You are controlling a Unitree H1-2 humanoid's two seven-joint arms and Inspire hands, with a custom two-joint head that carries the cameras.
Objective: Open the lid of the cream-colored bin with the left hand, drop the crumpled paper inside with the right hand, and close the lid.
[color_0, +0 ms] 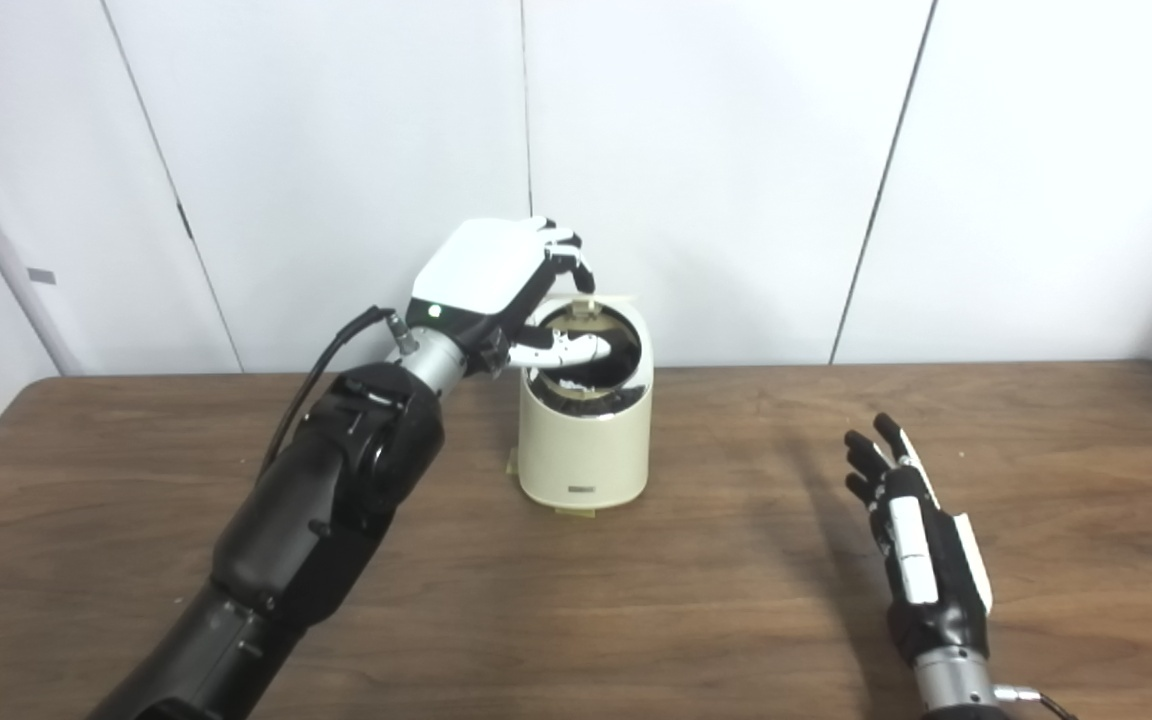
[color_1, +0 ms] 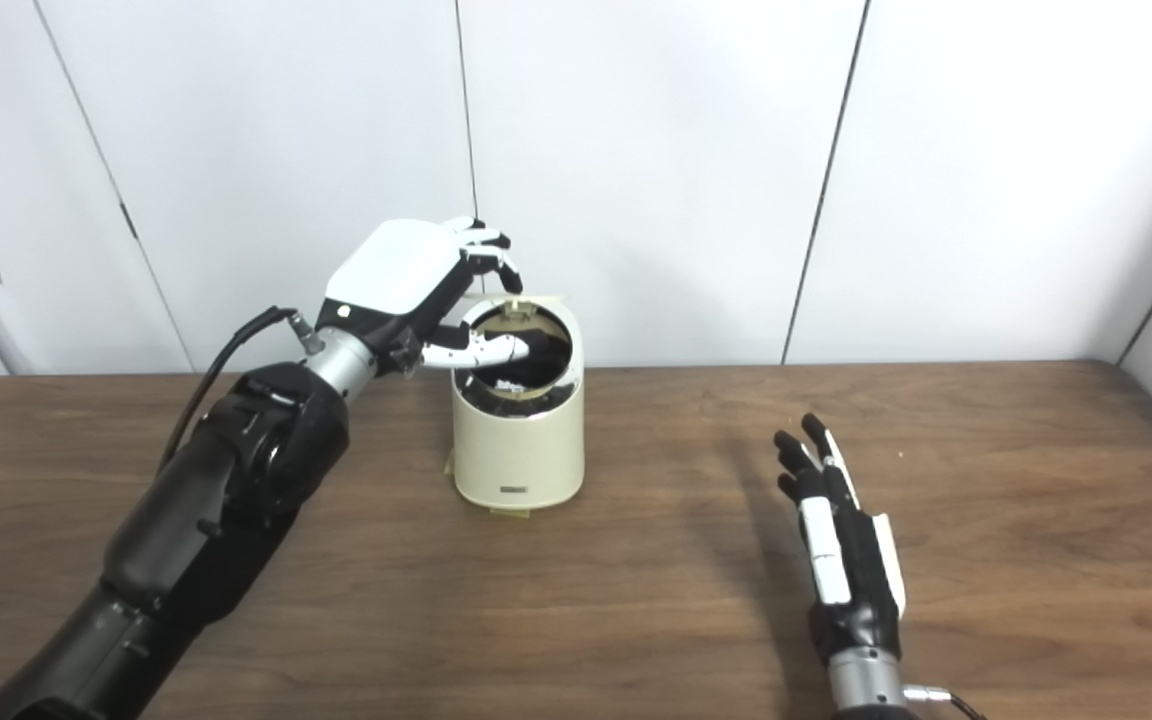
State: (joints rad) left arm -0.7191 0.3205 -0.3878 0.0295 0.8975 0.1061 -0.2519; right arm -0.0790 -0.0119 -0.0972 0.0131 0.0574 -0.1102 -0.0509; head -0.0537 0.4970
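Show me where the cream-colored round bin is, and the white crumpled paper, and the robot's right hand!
cream-colored round bin (color_0: 586, 450): left eye view, on its front wall.
white crumpled paper (color_0: 568, 384): left eye view, on the bit showing inside the bin.
right hand (color_1: 841, 545): right eye view, on the hand's back, held open.

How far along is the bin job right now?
The crumpled paper already lies inside the cream-colored bin, and the right hand is held open and empty above the table. The left hand is at the raised lid, thumb across the opening. Left: close the lid and withdraw.
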